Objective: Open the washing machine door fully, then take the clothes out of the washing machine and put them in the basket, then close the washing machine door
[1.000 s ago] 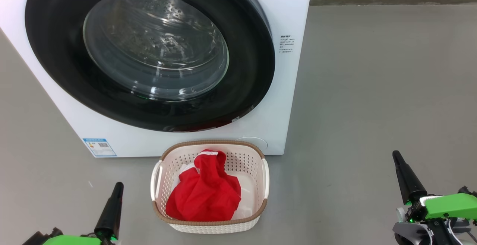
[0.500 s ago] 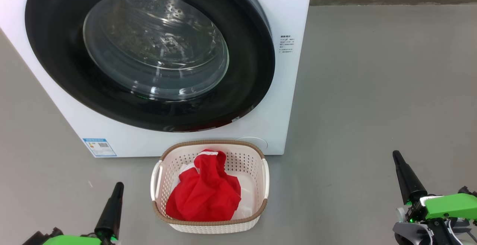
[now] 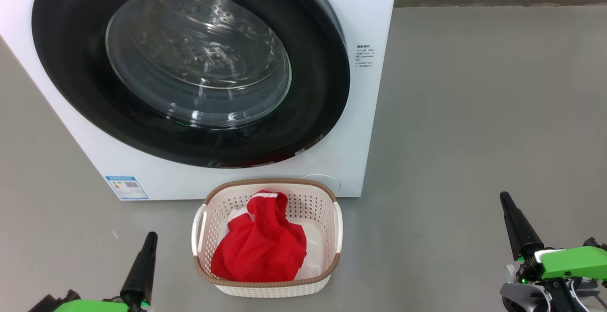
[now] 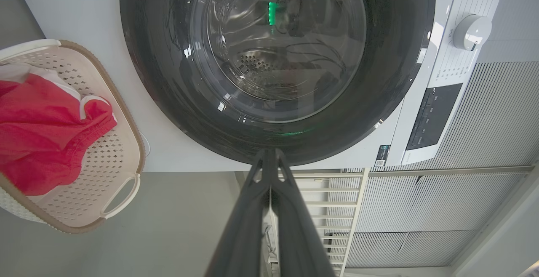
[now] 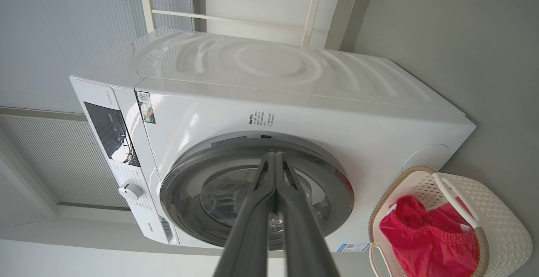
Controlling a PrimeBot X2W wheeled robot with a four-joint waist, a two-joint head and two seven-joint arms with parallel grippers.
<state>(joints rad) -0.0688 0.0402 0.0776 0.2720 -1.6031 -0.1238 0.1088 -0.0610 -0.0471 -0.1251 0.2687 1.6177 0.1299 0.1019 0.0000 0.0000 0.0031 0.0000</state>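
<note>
The red thin fabric garment (judged light, limp, best pinched at a fold) is heaped in the cream perforated basket, left gripper and right gripper both pressed together, empty.

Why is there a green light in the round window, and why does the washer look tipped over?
Left wrist view: the green glow on the door is probably a reflection. Right wrist view: the washing machine looks sideways because that camera is turned with its arm.
</note>
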